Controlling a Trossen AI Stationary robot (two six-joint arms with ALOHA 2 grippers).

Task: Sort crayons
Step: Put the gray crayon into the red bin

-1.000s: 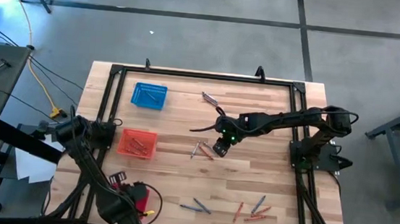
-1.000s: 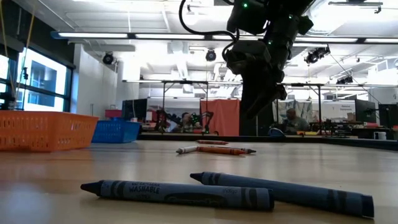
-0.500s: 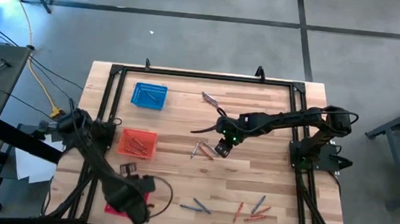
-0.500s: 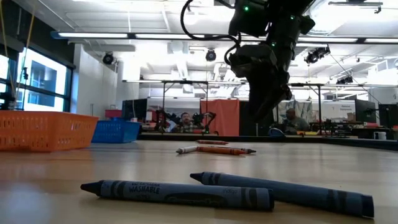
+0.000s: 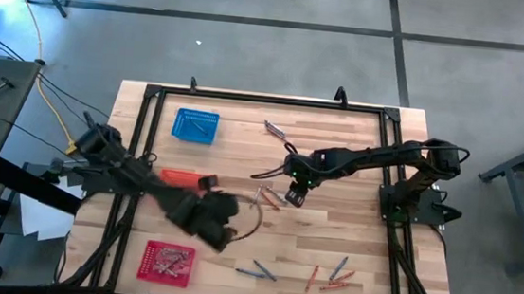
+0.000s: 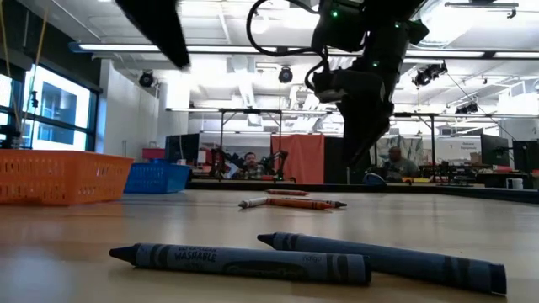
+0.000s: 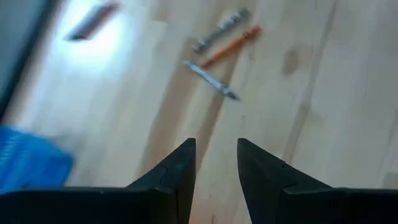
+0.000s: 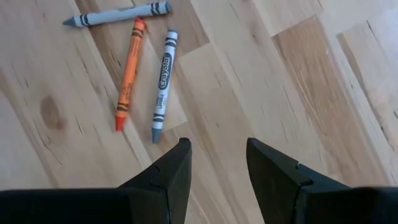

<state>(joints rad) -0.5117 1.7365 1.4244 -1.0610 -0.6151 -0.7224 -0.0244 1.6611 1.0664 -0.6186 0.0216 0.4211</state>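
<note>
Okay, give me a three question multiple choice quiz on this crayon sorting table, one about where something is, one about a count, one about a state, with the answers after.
1. Where does the blue basket sit in the high view?
A. far side of the table, left of middle
B. near right corner
C. under the right gripper

2. How many crayons lie together ahead of the right gripper in its wrist view?
A. one
B. three
C. six

3. How do the right gripper's fingers stand?
A. shut on a crayon
B. apart and empty
C. hidden

Answers:
1 A: it lies near the table's far edge, left of centre.
2 B: one orange crayon and two grey crayons lie there.
3 B: bare wood shows between the fingers.
</note>
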